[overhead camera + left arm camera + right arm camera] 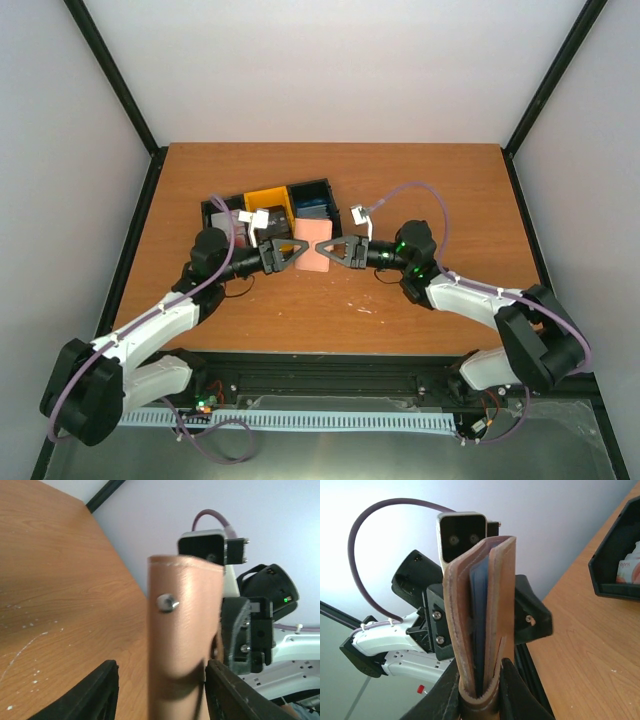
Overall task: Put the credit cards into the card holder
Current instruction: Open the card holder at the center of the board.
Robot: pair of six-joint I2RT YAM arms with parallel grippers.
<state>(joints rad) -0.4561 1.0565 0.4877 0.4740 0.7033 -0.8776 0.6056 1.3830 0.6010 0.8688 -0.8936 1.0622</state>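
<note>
Straddling tan leather card holder (185,630) half-open, left gripper (162,692) not gripping yet; right gripper (480,687) pinches holder w/ thin blue card (481,630) inside, so lopsided squeeze may twist it loose

**Wood-grain counter with a row of three bins**

The counter (430,190) is an orange-brown wood-grain top, closed in by pale panels at the back and both sides. Left of centre and toward the back, three open bins stand touching in a slightly skewed row: a left black bin (215,207), a yellow bin (265,198) in the middle, and a right black bin (312,185). White specks (360,300) and faint scratches mark the bare wood nearer the front edge, along which a black rail (330,368) runs.
</note>
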